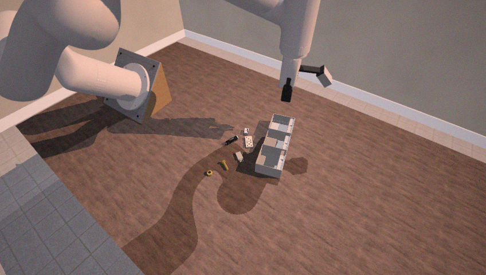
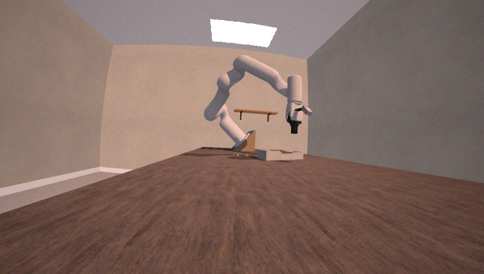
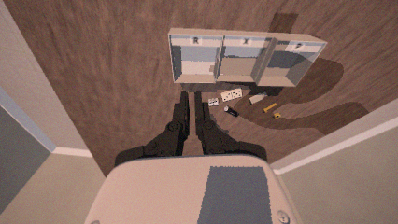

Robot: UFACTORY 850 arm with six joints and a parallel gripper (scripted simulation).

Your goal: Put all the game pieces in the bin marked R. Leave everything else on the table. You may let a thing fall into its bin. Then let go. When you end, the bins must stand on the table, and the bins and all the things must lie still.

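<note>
Three joined bins (image 1: 274, 146) stand on the table, die (image 1: 246, 130) and domino (image 1: 249, 141) beside them; the gripper (image 1: 286, 94) hangs high above, fingers nearly closed, empty.

A small black pen-like thing (image 1: 231, 140) lies on the brown wooden bench (image 1: 341, 211) near the middle of the top view. Lower left of it are a yellow bolt (image 1: 224, 164) and a yellow nut (image 1: 208, 173), a little apart. A wooden wall shelf (image 2: 255, 111) hangs far back.
</note>
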